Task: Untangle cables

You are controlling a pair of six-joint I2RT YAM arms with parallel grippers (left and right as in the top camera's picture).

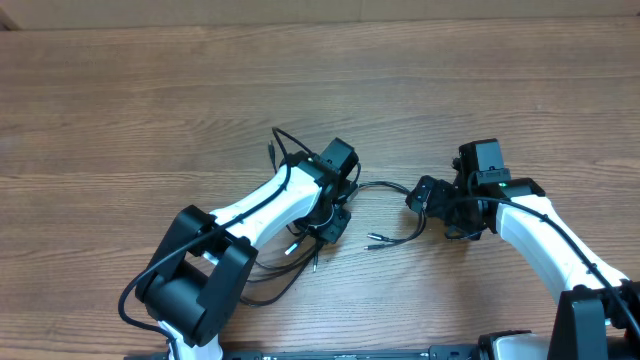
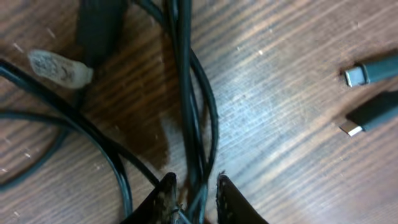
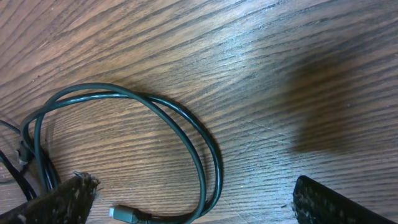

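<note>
Two arms reach onto the wooden table in the overhead view, and the black cables lie in a tangle at lower centre of the frame. The left gripper is down in the thickest part of the tangle. The right gripper sits right of centre, beside a strand that curves towards it.

From the left wrist, the cables run from the top edge down the middle of the frame, and several strands pass between the two fingertips at the bottom. The fingertips stand close together on either side of those strands; whether they actually pinch them I cannot tell. A pale tag lies at upper left, and two plug ends lie at the right edge.

From the right wrist, the right gripper is spread wide and holds nothing. A doubled cable loop lies on the wood left of centre, and its plug is at the bottom edge.
</note>
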